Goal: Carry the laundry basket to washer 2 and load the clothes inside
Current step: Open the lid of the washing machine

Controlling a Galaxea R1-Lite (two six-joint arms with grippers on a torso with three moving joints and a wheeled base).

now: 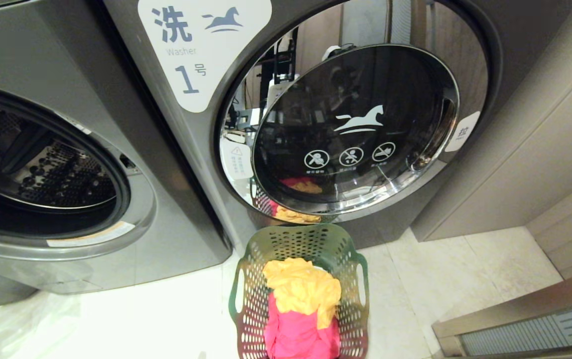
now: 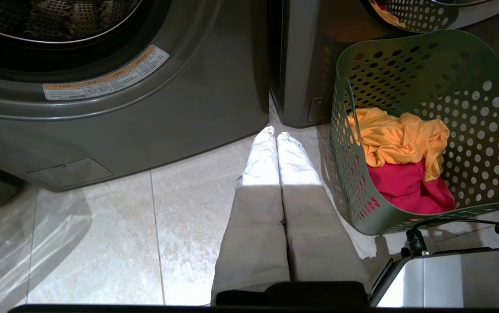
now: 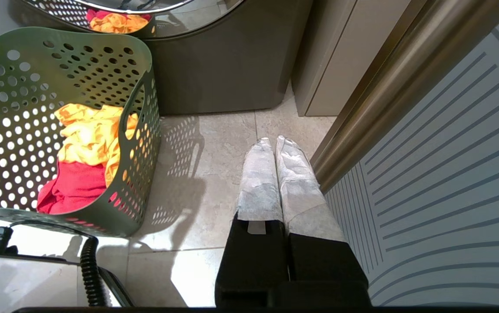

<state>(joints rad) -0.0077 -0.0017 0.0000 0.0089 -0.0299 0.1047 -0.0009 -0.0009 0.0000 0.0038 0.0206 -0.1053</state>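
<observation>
The laundry basket (image 1: 301, 294) sits on the floor (image 1: 166, 319) in front of the washer marked 1 (image 1: 316, 124), whose round door is closed, and the clothes (image 1: 302, 309), yellow on top of pink, are all inside it. The left pincer (image 2: 275, 135) hangs low with its tips pressed together and holds nothing, the basket just beside it on its inner side; the right pincer (image 3: 274, 141) is the same, tips together and empty, basket on its inner side. So nothing looks done yet: an open washer (image 1: 42, 164) stands past the left pincer, but I cannot see its number, and carrying and loading are all left
</observation>
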